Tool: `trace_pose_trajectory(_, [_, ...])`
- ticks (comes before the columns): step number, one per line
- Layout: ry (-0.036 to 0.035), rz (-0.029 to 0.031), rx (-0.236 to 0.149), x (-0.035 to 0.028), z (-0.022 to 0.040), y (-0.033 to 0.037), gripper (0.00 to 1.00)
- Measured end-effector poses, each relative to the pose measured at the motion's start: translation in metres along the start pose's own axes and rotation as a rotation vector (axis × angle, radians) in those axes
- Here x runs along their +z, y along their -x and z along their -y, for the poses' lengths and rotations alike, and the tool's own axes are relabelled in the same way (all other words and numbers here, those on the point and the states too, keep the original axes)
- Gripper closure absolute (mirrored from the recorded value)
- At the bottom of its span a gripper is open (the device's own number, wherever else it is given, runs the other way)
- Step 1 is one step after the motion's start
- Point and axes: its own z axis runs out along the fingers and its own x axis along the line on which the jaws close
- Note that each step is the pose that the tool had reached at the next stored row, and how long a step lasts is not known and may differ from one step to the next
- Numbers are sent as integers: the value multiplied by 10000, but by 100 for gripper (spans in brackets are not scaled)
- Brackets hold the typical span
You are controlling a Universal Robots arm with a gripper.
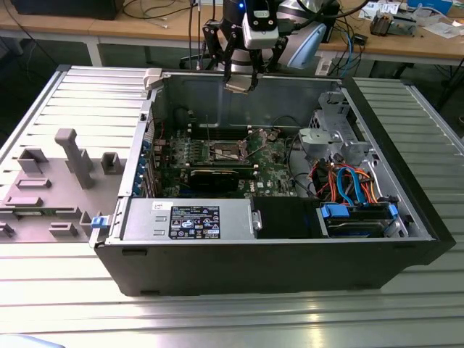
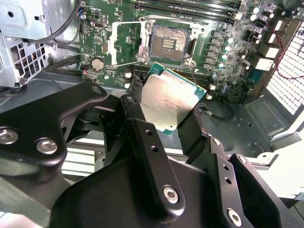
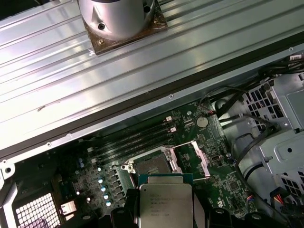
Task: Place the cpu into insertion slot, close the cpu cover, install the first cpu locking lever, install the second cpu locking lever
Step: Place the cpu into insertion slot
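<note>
Up close, black gripper (image 2: 164, 111) with jaws pinching the cpu (image 2: 168, 99) by two opposite edges, silver top showing. Held in the air over the open computer case (image 1: 290, 268), well apart from the bare insertion slot (image 2: 167, 43) on the green motherboard (image 2: 90, 38) below. Beside that slot, cpu cover (image 2: 112, 45) swung open.

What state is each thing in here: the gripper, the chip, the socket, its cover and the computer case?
gripper: jaws shut on the chip.
chip: held by its edges, metal top facing the second wrist view, clear of the board.
socket: empty and uncovered.
cover: swung open beside the socket.
computer case: lying on its side, side panel off.
</note>
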Motion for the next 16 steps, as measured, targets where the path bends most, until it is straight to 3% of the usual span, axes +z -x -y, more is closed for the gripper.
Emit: trace_pose_trajectory(16, [5,23,253,0,0,0,45])
